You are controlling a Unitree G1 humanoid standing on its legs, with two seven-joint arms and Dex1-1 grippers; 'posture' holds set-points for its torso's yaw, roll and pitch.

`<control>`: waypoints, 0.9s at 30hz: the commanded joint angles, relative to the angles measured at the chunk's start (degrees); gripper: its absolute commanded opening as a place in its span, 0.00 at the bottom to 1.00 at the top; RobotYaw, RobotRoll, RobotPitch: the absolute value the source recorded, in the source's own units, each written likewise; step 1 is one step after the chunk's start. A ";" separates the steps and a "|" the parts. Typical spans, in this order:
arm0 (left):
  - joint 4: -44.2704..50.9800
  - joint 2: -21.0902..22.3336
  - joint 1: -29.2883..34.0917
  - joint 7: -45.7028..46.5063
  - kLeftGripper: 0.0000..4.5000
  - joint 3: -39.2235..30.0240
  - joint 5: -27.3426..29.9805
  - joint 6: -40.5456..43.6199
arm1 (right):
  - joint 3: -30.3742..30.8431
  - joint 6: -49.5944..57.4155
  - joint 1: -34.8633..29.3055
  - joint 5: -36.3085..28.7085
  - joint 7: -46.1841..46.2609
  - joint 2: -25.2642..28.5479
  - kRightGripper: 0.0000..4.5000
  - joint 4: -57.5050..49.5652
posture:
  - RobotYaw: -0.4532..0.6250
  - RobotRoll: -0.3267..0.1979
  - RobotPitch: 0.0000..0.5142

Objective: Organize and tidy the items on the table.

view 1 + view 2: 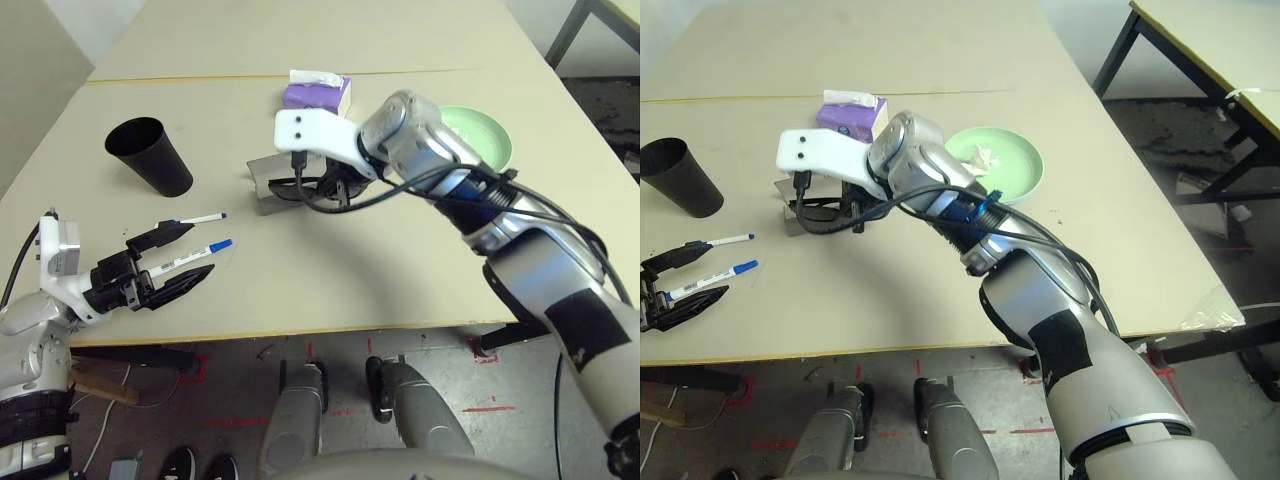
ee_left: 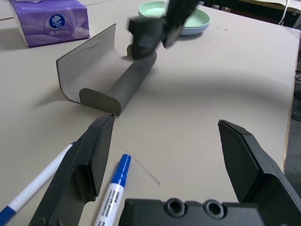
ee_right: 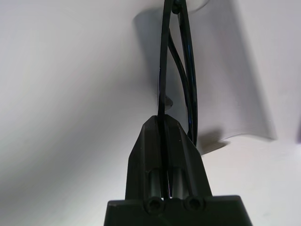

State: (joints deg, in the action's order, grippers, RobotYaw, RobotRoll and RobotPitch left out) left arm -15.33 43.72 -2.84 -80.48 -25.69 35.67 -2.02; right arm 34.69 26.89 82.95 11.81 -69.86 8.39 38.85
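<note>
1. Head cameras: your right gripper [image 1: 318, 187] is reaching across the tabletop [image 1: 330, 270], its fingers pinching the black sunglasses [image 1: 300, 188] right over the open grey glasses case [image 1: 262, 180]. The black cup [image 1: 150, 155] is standing upright to the left, near the case. The two markers [image 1: 200, 232] are lying side by side near the front edge, and your left gripper [image 1: 172, 262] is sitting at their ends, fingers spread wide. Behind the case a purple tissue box [image 1: 318, 95] is resting, and the green plate [image 1: 1005, 165] is holding the crumpled tissue [image 1: 985, 155].
2. Left wrist: your fingers are gaping wide with nothing between them; one marker's blue cap [image 2: 121, 168] is lying just inside the one finger [image 2: 91, 157], the case straight ahead.
3. Right wrist: your fingers are clamping tight on the thin sunglasses frame [image 3: 176, 80], hanging over the case's grey lining.
</note>
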 commanded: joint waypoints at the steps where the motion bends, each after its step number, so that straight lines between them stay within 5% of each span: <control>1: 1.45 -0.37 1.75 0.34 1.00 -0.06 0.10 0.39 | -1.62 -5.86 2.22 0.61 2.13 -2.22 0.00 6.97 | 0.47 0.62 0.41; 12: 4.49 -0.56 4.79 1.68 1.00 -1.05 1.11 1.02 | -3.60 -17.97 2.96 3.01 7.07 -7.95 0.00 22.12 | 0.51 0.62 0.44; 27: 5.71 0.91 5.30 3.57 1.00 -3.64 2.67 3.33 | -6.53 -23.74 3.91 4.78 10.86 -9.53 0.00 28.11 | 0.52 0.62 0.46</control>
State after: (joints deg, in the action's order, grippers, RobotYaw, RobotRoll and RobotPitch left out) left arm -9.01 44.39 1.89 -76.61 -28.96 38.55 1.39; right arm 29.20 3.73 86.02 16.02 -58.94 -0.55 66.24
